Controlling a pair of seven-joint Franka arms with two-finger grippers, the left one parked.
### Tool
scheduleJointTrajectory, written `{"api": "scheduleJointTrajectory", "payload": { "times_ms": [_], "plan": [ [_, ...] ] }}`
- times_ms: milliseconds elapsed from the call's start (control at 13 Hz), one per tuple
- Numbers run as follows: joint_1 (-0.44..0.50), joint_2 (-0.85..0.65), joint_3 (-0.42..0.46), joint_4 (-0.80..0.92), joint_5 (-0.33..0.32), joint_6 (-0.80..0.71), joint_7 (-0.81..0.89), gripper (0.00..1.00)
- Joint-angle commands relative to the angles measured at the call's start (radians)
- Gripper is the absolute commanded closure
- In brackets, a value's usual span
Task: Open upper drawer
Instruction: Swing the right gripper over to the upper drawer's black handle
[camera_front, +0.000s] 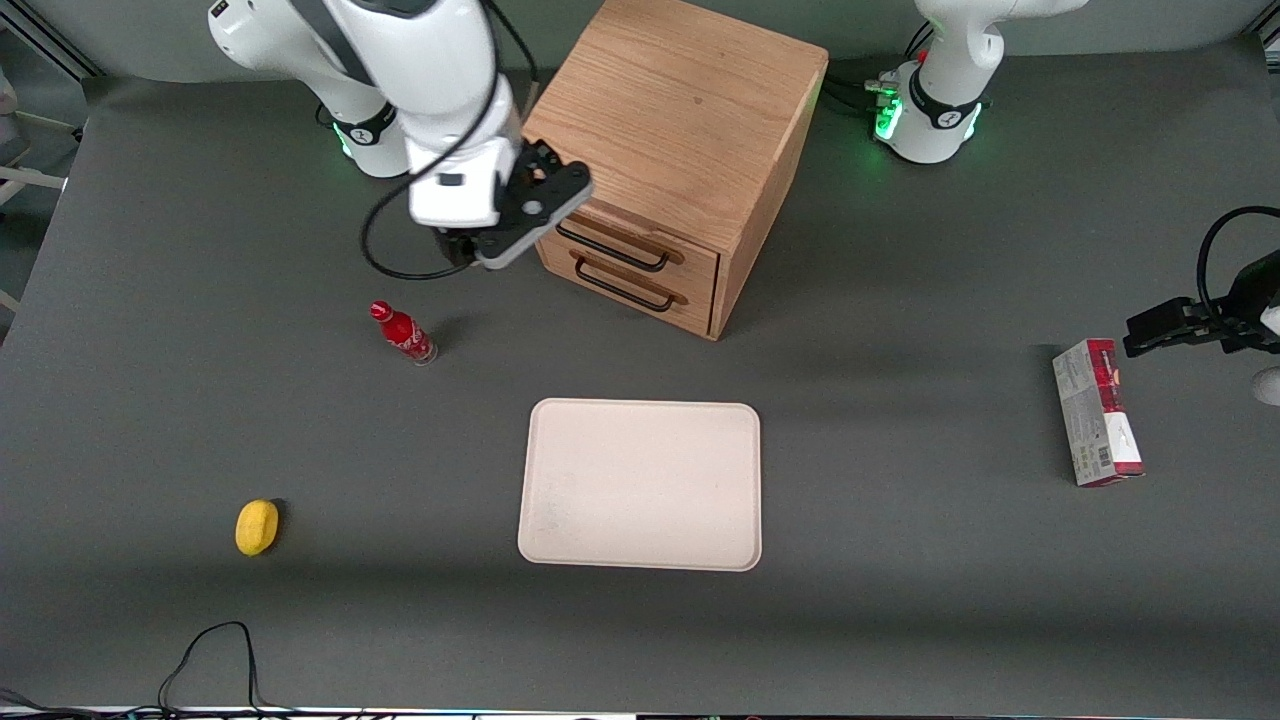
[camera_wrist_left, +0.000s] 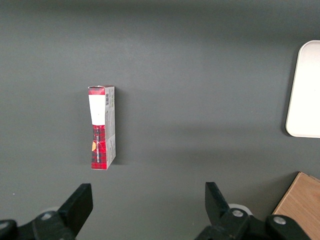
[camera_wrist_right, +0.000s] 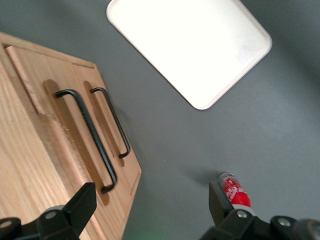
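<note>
The cabinet (camera_front: 680, 150) stands on the table (camera_front: 900, 600), with 2 drawers in its front face. The upper drawer (camera_front: 640, 238) is the topmost, shut flush, with its dark bar handle (camera_front: 612, 247) above the lower drawer (camera_front: 625, 285).

The gripper (camera_front: 470, 250) hangs above the table just beside the cabinet's front corner, toward the working arm's end. Its fingers (camera_wrist_right: 75, 207) are spread wide and hold nothing. In the front view the handle lies at 3 o'clock from the gripper, close but apart.

The red bottle (camera_front: 403, 333) stands at 7 o'clock from the gripper. The tray (camera_front: 640, 485) lies nearer the front camera than the cabinet.
</note>
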Motion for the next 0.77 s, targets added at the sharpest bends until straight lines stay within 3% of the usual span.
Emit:
{"api": "scheduleJointTrajectory", "payload": {
  "times_ms": [0,154,385,692],
  "plan": [
    [0.039,0.037,-0.012,0.017,0.010,0.019,-0.098,0.00],
    [0.049,0.037,-0.011,0.003,0.019,0.019,-0.126,0.00],
    [0.051,0.033,-0.014,0.003,0.039,0.025,-0.357,0.00],
    [0.048,0.031,-0.018,0.000,0.087,0.036,-0.385,0.00]
  ]
}}
